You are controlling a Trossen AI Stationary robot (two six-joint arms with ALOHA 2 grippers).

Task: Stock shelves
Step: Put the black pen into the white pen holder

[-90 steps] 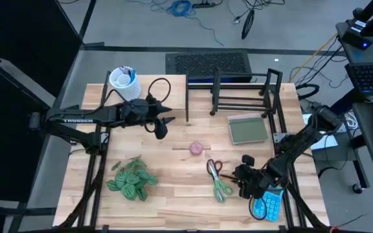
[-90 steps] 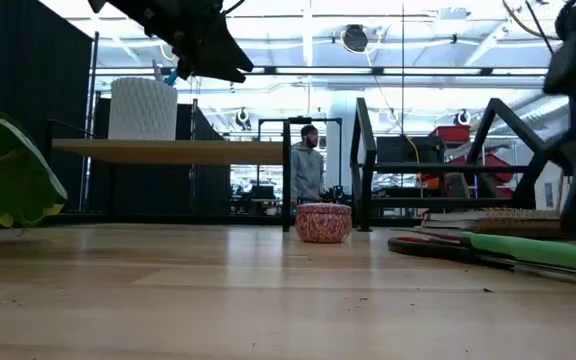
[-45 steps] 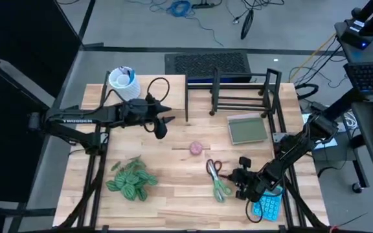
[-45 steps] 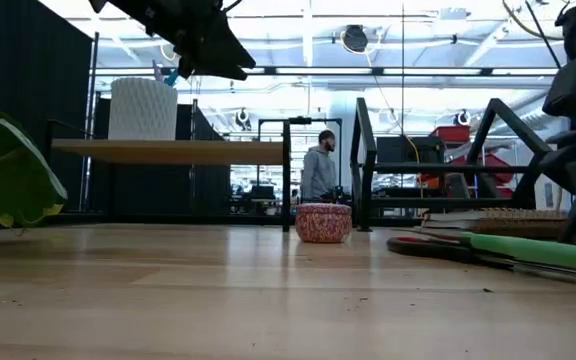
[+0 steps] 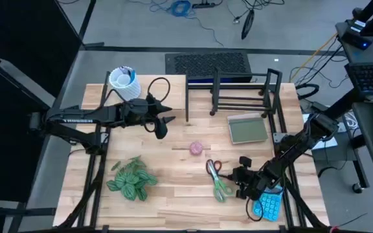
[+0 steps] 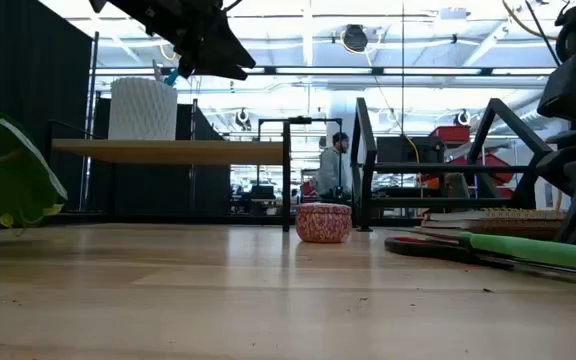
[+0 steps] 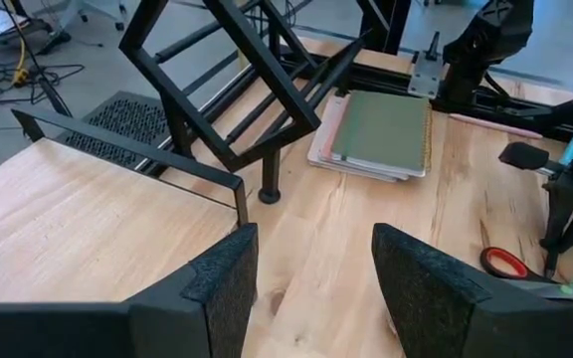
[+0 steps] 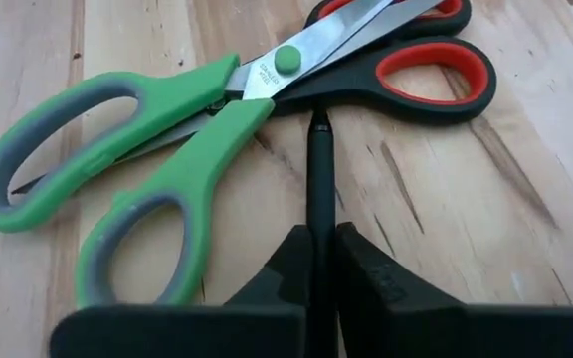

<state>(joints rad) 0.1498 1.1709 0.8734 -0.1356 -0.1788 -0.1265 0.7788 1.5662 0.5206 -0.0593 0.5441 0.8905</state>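
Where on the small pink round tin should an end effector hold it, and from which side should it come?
Grip the pink tin across its round side wall, coming straight down from above. It sits upright, low and squat, touching nothing else, so the fingers fit on two opposite sides.

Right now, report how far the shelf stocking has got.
Done: a white cup stands on the wooden riser shelf. In hand: the right gripper is shut on a thin black pen beside the scissors; the left gripper hovers open by the riser. Left: notebooks, pink tin, scissors, calculator and plant lie on the table.
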